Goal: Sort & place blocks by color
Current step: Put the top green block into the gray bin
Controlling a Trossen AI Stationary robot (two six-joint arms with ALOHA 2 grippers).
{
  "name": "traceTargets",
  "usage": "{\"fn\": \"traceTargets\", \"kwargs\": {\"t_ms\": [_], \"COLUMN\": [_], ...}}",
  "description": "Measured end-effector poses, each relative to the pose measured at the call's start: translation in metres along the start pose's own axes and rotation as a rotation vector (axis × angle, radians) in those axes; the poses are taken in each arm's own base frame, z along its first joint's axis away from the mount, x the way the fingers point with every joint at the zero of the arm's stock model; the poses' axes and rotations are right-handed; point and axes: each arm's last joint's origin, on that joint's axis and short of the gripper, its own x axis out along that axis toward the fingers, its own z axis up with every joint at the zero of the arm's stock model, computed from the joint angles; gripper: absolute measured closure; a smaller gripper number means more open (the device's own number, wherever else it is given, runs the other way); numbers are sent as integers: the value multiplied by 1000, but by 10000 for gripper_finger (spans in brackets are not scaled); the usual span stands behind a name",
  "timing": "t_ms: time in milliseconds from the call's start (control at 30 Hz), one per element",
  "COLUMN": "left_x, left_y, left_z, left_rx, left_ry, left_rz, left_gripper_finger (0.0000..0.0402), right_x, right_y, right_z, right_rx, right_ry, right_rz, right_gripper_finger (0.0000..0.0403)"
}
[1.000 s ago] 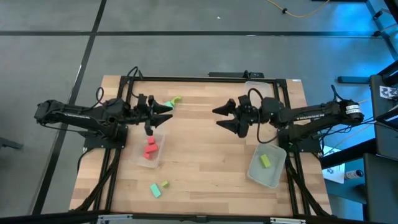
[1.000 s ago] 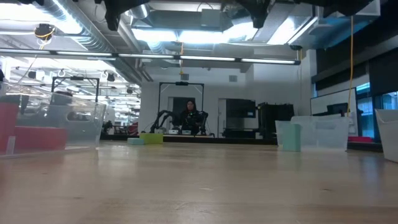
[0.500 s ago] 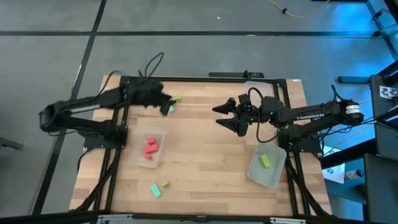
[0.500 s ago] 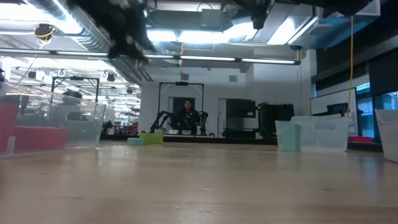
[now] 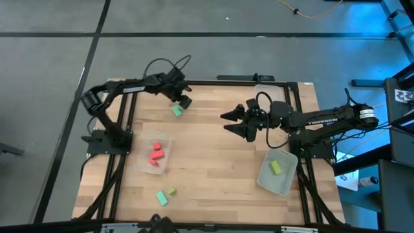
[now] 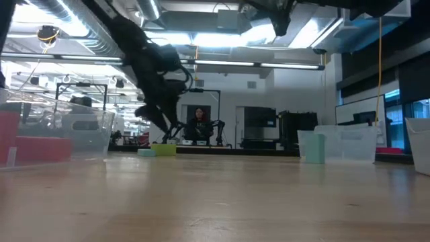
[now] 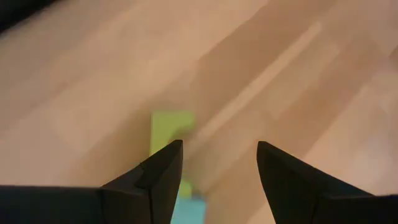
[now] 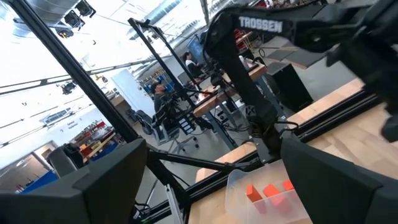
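Quick count from the high view: two or three red blocks (image 5: pixel 155 155) (they bunch together, hard to split) in the clear tray (image 5: pixel 143 162) on the left, one yellow-green block (image 5: pixel 276 167) in the clear tray (image 5: pixel 263 182) on the right, and a mint block (image 5: pixel 161 198) with a small yellow-green block (image 5: pixel 171 191) just beside it, loose on the wooden table (image 5: pixel 207 162) at the near edge. One more mint block (image 5: pixel 176 110) sits at the far left of the table, and the left wrist view shows a yellow-green block (image 7: pixel 171 129) right up against it. A third clear tray (image 5: pixel 264 92) stands at the far right corner.

What changed: a second ago the left arm was folded over the red tray; now it's stretched out to the far edge, with the left gripper (image 5: pixel 182 101) down over that far pair. Its fingers (image 7: pixel 158 174) are apart with nothing between them, and have spread a touch wider. The right gripper (image 5: pixel 228 121) hasn't moved, parked mid-table, spread wide and empty.

Orientation: the near mint block runs diagonally, near-right to far-left. The yellow-green block in the right tray also sits diagonally. In the left wrist view the yellow-green block's long axis runs straight away from the camera, mint one nearest the fingers.
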Motion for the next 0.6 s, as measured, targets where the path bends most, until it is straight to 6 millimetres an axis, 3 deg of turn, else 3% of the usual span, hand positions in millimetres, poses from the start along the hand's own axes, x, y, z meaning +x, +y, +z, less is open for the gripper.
{"fn": "traceTargets", "kwargs": {"t_ms": [200, 600], "left_x": [4, 36], "left_y": [-1, 10], "left_z": [21, 9], "left_rx": [94, 72], "left_ry": [28, 190], "left_rz": [108, 151], "left_gripper_finger": [174, 158], "right_x": [0, 0], "right_y": [0, 0], "right_z": [0, 0], "right_rx": [0, -6], "right_ry": [-1, 2], "right_rz": [0, -3], "right_gripper_finger": [29, 29]}}
